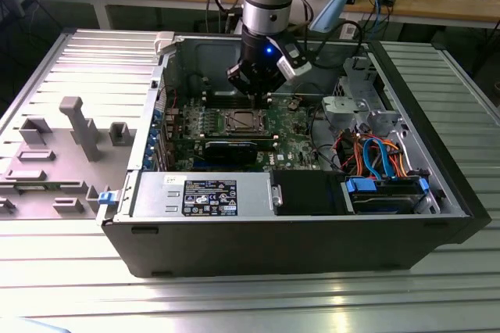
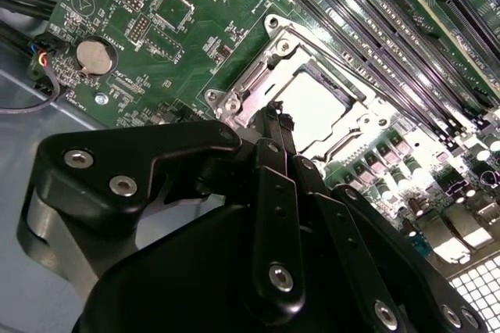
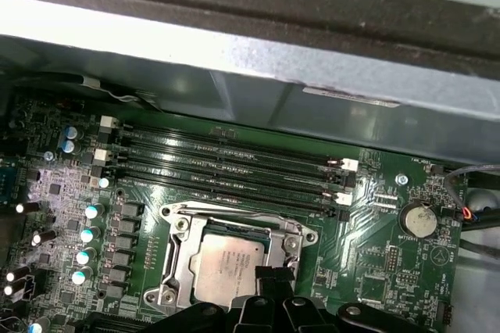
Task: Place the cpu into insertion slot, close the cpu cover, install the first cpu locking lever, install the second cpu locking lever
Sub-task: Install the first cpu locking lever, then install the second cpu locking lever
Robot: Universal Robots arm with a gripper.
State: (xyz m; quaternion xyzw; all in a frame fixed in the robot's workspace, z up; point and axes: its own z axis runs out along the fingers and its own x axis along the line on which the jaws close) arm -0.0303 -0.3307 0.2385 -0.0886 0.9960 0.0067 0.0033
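Cpu [image 3: 226, 264] sits in slot [image 3: 181, 233] w/ cover [image 3: 291, 236] down over it, middle of board. Gripper [image 2: 275, 111] right above socket edge, jaws pinched together, holding nothing. Cover looks thin, stiff, light metal; cpu fragile, so I'd press on frame rim only.

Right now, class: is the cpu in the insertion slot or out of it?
In. Both wrist views show the cpu lying flat in the insertion slot, with the cpu cover framing it.

The small square chip with a dull, matt silver-grey metal top [image 3: 227, 263] sits under a thin frame of shiny bare metal [image 3: 181, 248]. Glossy black plastic memory slots [image 3: 226, 162] line the green, smooth circuit board [image 3: 391, 259].
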